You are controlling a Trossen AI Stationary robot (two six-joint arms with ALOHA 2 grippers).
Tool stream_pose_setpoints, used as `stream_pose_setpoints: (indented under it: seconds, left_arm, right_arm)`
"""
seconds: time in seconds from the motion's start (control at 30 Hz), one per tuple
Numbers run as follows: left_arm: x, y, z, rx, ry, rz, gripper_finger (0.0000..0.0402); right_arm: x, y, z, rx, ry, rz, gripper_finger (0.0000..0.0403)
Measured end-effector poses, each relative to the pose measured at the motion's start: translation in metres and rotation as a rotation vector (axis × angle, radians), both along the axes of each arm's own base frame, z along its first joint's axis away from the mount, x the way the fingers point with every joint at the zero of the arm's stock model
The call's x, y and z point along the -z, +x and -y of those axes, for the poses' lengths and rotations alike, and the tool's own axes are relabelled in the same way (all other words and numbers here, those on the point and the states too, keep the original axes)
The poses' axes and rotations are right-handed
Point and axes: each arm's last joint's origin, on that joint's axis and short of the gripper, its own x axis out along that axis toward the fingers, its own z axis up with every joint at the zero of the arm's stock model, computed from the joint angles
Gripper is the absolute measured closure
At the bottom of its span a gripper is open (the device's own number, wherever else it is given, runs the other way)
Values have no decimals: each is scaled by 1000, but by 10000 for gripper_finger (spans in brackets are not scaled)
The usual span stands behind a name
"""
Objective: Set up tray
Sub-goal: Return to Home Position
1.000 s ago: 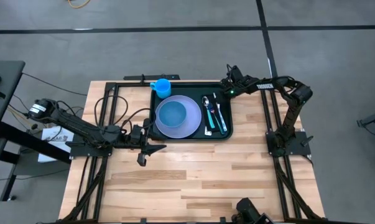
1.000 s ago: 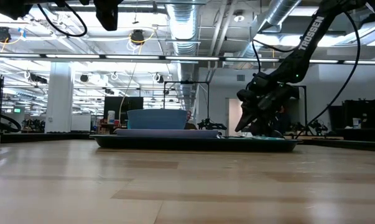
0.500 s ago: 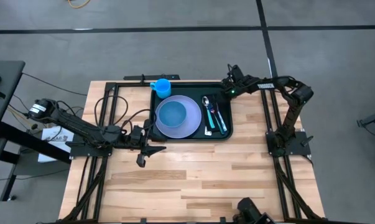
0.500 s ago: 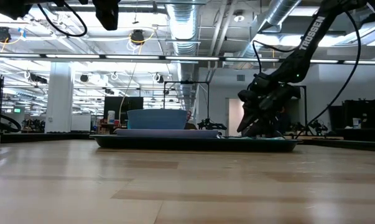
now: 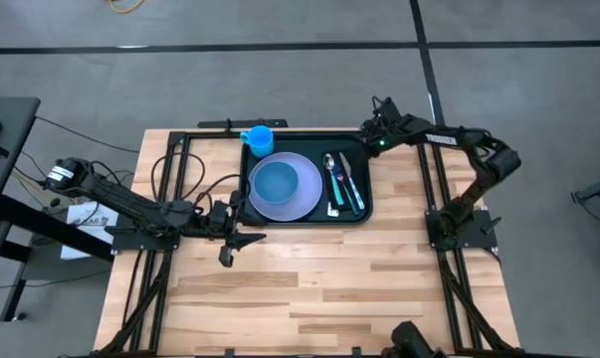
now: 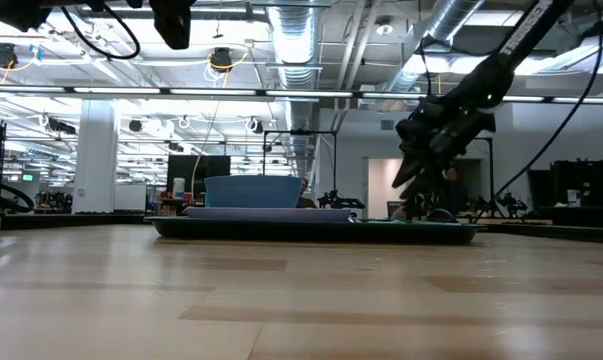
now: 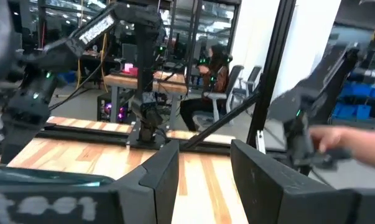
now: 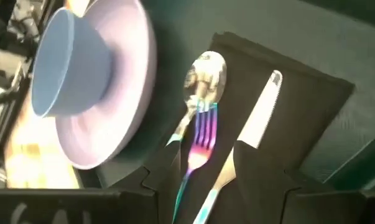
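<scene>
The dark green tray [image 5: 363, 211] lies on the wooden table. On it sit a lavender plate [image 5: 304, 201] with a blue bowl [image 5: 276, 182] in it, a blue cup [image 5: 259, 138] at the far left corner, and a black napkin [image 5: 340, 156] bearing a spoon [image 8: 203, 78], fork [image 8: 199, 137] and knife [image 8: 257, 123]. My right gripper [image 5: 371, 136] hovers open above the tray's far right corner, holding nothing. My left gripper [image 5: 238, 246] waits open off the tray's near left corner.
Black frame rails [image 5: 429, 189] run along the table's left and right sides beside the tray. Bare wood [image 5: 319, 283] stretches between the tray and the near edge. In the left wrist view, a seated person [image 7: 215, 78] shows in the room beyond the table.
My right gripper has risen from just above the tray's right end and drawn a little toward the far right, its elbow swinging out to the right. The tray and everything on it have stayed put.
</scene>
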Motion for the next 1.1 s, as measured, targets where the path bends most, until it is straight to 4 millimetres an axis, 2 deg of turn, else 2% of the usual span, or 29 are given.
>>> stream_pose_setpoints:
  seconds: [0.2,0.33,0.43,0.53,0.7,0.83,0.93,1.1]
  left_arm:
    - [4,0,-1,-37,61,-43,269]
    - [5,-6,-5,-156,78,-106,269]
    - [8,-11,-6,-278,85,-199,269]
    - [5,-14,-4,-342,66,-269,269]
    - [-6,-14,8,-236,103,-279,269]
    - [-6,-15,11,-207,145,-281,269]
    - [-4,-14,9,-172,119,-262,269]
    - [1,0,5,49,135,-189,269]
  right_arm:
    - [-33,-5,-21,-90,-118,16,266]
    - [-55,-5,-43,-160,-220,77,264]
    - [-62,-8,-66,-183,-321,145,265]
    - [-60,-13,-91,-166,-431,210,267]
    - [-44,-31,-135,-128,-574,360,268]
    - [-35,-45,-164,-154,-646,560,269]
    - [-32,-54,-181,-200,-671,681,268]
    - [-28,-61,-200,-304,-707,762,270]
